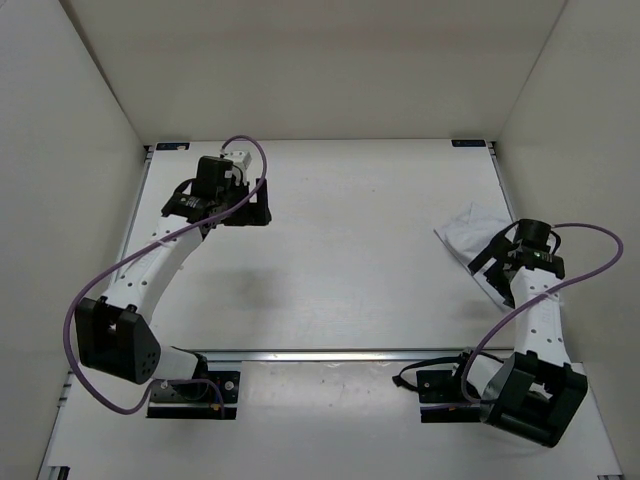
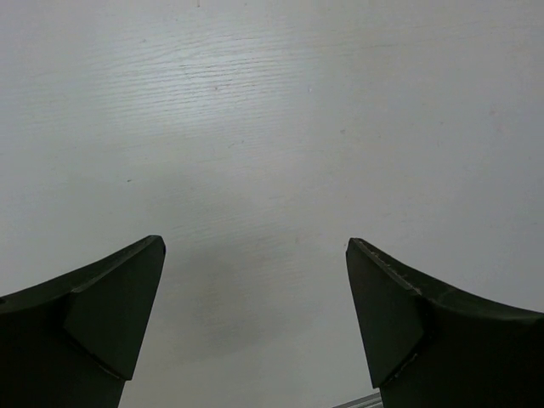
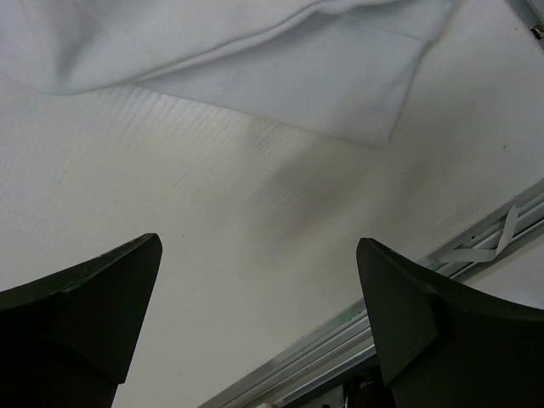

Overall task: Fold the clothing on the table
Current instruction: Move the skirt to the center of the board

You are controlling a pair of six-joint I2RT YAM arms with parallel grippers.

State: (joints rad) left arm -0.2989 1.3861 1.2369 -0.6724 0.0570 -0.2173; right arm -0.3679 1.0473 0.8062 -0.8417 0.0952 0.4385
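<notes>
Clothing point(image 1: 468, 230): white, rumpled, lying flat at the right side of the table point(image 1: 350, 260), close to the right edge and well apart from the left arm. Partly hidden in the overhead view by the right gripper point(image 1: 495, 262), positioned over the near part of the fabric. From the right wrist: clothing point(image 3: 255, 59) across the upper part of the view, one layer folded over another, with a straight hem and one corner pointing toward the lower right; bare table point(image 3: 212, 221) between hem and fingertips. Right gripper point(image 3: 259, 251): jaws spread wide, nothing between them, no contact with the fabric visible. Metal rail point(image 3: 357, 331) running diagonally at lower right, beside the right finger. Left gripper point(image 1: 248, 208): located at the far left of the table, near the far edge, purple cable point(image 1: 90, 290) looping from wrist to base. From the left wrist: left gripper point(image 2: 255, 255) with jaws spread wide, nothing held, only plain white table point(image 2: 255, 127) beneath and ahead. Height of either set of fingertips above the surface: cannot tell.
</notes>
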